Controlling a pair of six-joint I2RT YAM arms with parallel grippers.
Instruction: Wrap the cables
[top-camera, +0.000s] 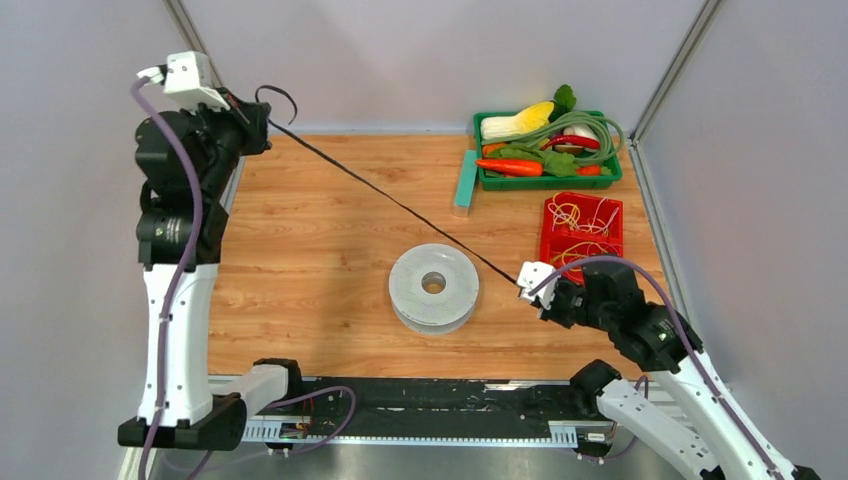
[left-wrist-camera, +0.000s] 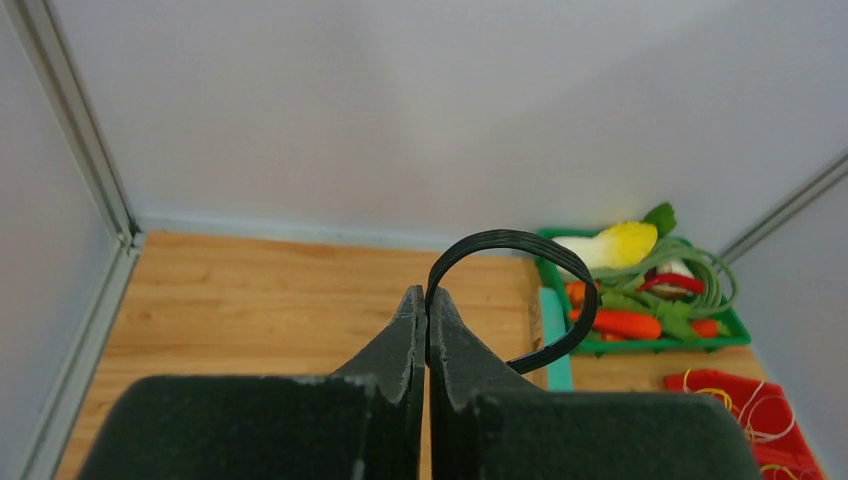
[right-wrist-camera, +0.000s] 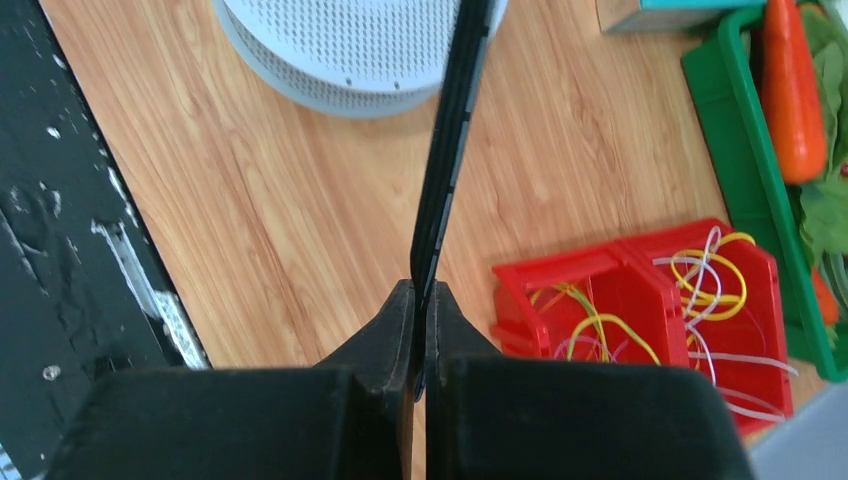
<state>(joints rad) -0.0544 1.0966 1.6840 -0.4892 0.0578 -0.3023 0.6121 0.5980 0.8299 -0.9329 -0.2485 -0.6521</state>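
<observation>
The thin black cable (top-camera: 390, 200) is stretched taut in the air across the table, from my raised left gripper (top-camera: 262, 122) at the far left down to my right gripper (top-camera: 522, 280) at the near right. My left gripper (left-wrist-camera: 427, 296) is shut on the cable, and its free end curls in a loop (left-wrist-camera: 520, 243) beyond the fingertips. My right gripper (right-wrist-camera: 422, 292) is shut on the other end of the cable (right-wrist-camera: 450, 150), which runs straight away from the jaws. A white perforated spool (top-camera: 434, 288) lies flat on the table under the cable, left of the right gripper.
A green tray (top-camera: 547, 182) with toy vegetables and a green coiled hose stands at the back right. A teal block (top-camera: 465, 183) lies beside it. A red bin (top-camera: 582, 232) with coloured rubber bands sits behind the right gripper. Grey walls close in on three sides.
</observation>
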